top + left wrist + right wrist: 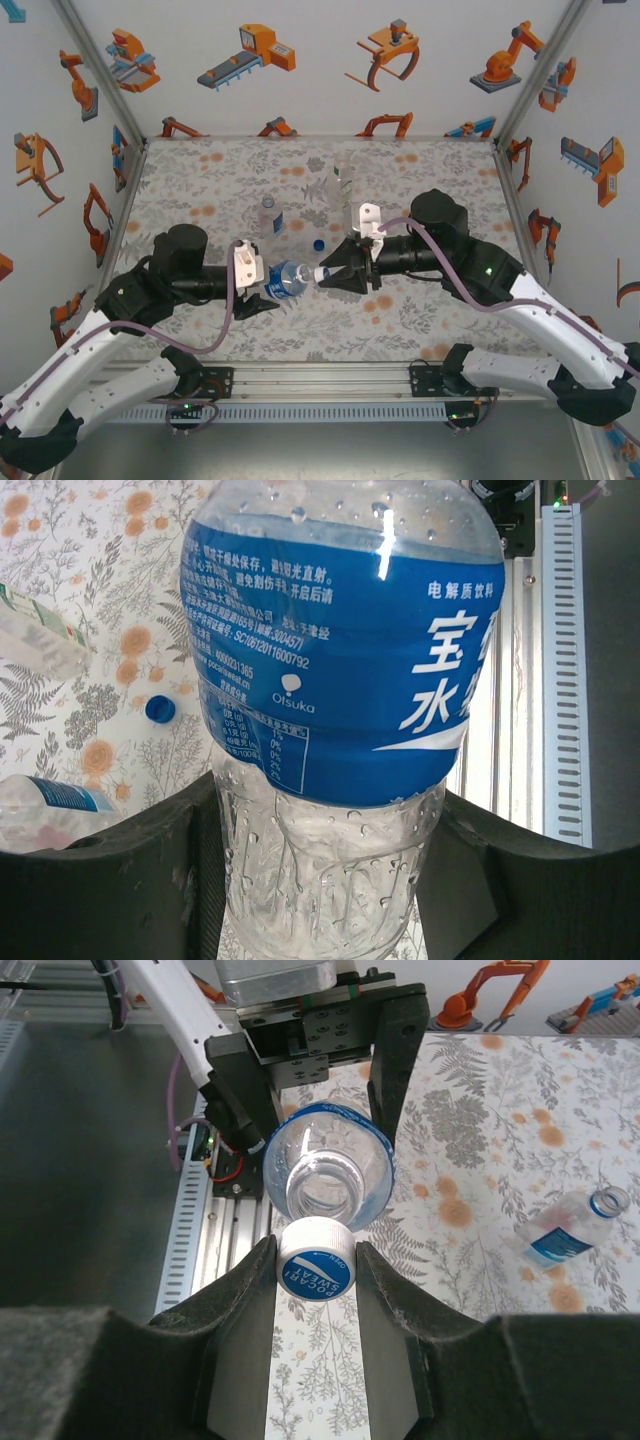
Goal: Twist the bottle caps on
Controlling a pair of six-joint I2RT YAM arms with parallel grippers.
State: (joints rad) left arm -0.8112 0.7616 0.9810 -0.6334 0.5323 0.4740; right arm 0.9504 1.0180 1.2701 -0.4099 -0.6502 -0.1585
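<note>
No way through between the left hand [320, 830] and the right hand [314, 1250]: the squat clear plastic bottle with a blue label [288, 278] clamped in the left points its open mouth at the white round plastic screw cap [314, 1275] pinched in the right, the two almost touching. Just behind them a small blue round plastic cap [318, 243] lies loose on the floral tabletop [200, 200], and farther back a slim clear plastic bottle [268, 215] and a taller clear plastic bottle [342, 185] stand apart, with a lane between them. The near strip before the metal rail [320, 378] is bare, as are both far corners
</note>
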